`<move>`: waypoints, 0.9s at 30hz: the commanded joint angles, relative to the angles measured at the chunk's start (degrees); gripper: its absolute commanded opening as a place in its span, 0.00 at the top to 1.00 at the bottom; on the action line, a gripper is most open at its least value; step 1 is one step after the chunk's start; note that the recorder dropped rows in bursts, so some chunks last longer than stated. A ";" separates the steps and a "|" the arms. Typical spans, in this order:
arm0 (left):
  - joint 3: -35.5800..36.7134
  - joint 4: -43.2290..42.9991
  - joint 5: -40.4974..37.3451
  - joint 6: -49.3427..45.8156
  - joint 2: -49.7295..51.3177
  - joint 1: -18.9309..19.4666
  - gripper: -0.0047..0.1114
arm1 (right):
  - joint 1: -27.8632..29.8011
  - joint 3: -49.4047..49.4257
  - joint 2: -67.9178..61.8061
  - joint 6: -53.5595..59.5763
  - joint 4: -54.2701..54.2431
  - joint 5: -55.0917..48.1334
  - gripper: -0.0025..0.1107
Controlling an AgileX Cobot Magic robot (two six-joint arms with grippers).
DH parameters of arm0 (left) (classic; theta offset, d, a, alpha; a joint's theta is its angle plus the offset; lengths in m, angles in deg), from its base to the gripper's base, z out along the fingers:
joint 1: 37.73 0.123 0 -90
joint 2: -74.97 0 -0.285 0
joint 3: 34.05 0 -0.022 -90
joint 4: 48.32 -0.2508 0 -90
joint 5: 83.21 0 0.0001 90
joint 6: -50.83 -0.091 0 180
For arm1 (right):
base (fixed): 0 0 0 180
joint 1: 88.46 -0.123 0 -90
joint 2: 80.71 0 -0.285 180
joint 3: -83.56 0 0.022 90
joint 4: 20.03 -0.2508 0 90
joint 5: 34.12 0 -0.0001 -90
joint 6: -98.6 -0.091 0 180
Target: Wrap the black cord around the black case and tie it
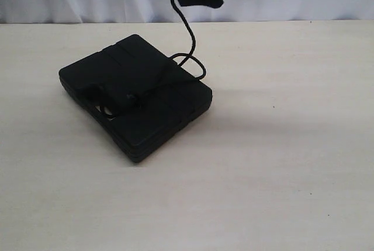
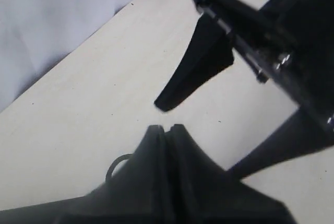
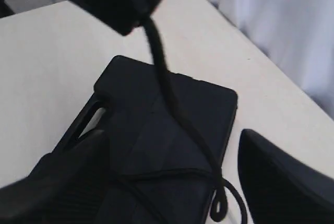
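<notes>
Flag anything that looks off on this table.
The black cord is not snug: a slack loop bulges past the far corner of the black case, and its strands cross the lid diagonally. The case sits skewed to the edge of the table.

Case (image 1: 134,96) on table (image 1: 280,175), left of centre; cord (image 1: 190,34) across case top, rising from far-right edge.

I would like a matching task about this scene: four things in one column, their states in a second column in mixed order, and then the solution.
Things:
1. black cord
2. black case
3. left claw
4. right claw

States:
a. lies flat on the table
b. shut, gripping the cord
c. open, holding nothing
d. crosses the lid, then rises upward

Pairs: 1-d, 2-a, 3-b, 4-c
</notes>
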State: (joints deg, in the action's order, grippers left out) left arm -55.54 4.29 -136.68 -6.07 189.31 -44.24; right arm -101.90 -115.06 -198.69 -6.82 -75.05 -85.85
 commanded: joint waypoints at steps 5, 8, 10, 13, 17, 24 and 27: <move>-0.26 -0.97 -0.10 -0.24 -0.26 -0.13 0.96 | -3.22 0.80 -8.13 6.12 0.70 16.92 0.40; -0.26 -4.59 0.92 -0.24 -0.26 -0.13 0.96 | -3.22 0.80 -9.95 7.25 3.18 19.14 0.40; -0.26 -7.24 1.85 -0.24 -0.26 -0.13 0.96 | -3.22 0.80 -10.48 6.59 7.03 19.14 0.40; -0.26 -8.51 2.39 -0.24 -0.26 -0.13 0.96 | -3.22 0.80 -11.16 5.38 9.25 19.93 0.40; -0.26 -8.52 3.45 -0.24 -0.26 -0.13 0.96 | -3.22 0.80 -12.65 1.39 13.16 21.38 0.40; -0.26 -8.52 3.73 -0.24 -0.26 -0.13 0.96 | -3.22 0.80 -15.65 -0.54 13.05 24.68 0.46; -0.26 -8.52 3.73 -0.24 -0.26 -0.13 0.96 | -3.22 0.80 -15.80 -0.54 13.05 25.05 0.64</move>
State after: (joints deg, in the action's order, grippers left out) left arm -55.54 -4.40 -133.59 -6.21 189.31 -44.38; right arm -105.14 -114.38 -214.61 -6.95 -62.21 -61.91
